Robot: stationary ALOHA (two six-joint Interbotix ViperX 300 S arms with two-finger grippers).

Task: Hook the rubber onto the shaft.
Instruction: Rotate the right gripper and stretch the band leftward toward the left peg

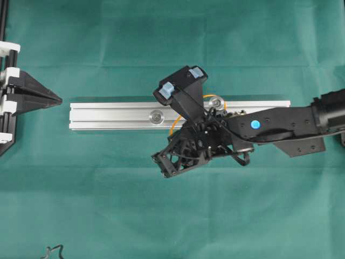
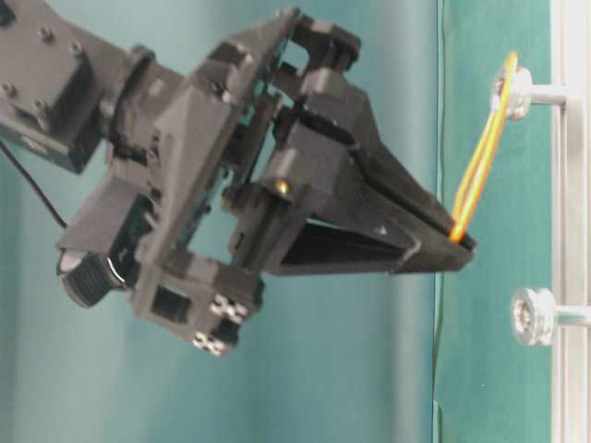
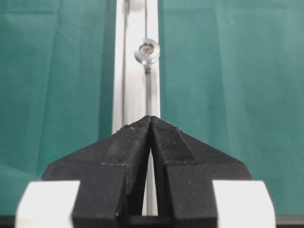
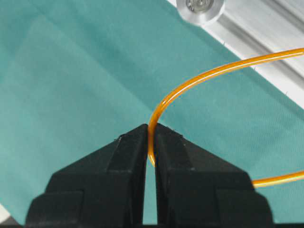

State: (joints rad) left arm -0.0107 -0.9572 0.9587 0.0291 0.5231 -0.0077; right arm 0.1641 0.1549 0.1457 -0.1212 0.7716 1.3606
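The right claw [image 4: 151, 142] has its black fingers pressed together, pinching the thin orange rubber band [image 4: 199, 78]. In the table-level view the band [image 2: 480, 161] runs slack from the claw tip [image 2: 457, 242] up to the flanged silver shaft [image 2: 515, 92] at 1 o'clock, in an open loop. Overhead, the arm hides most of the band; only short orange arcs [image 1: 173, 125] show beside the long aluminium rail [image 1: 108, 116] on the green-clothed worktop [image 1: 108, 205]. A second silver shaft [image 1: 156, 116] stands bare, well apart at 9 o'clock. The left claw [image 3: 151, 124], fingers closed on nothing, sits off the rail's end.
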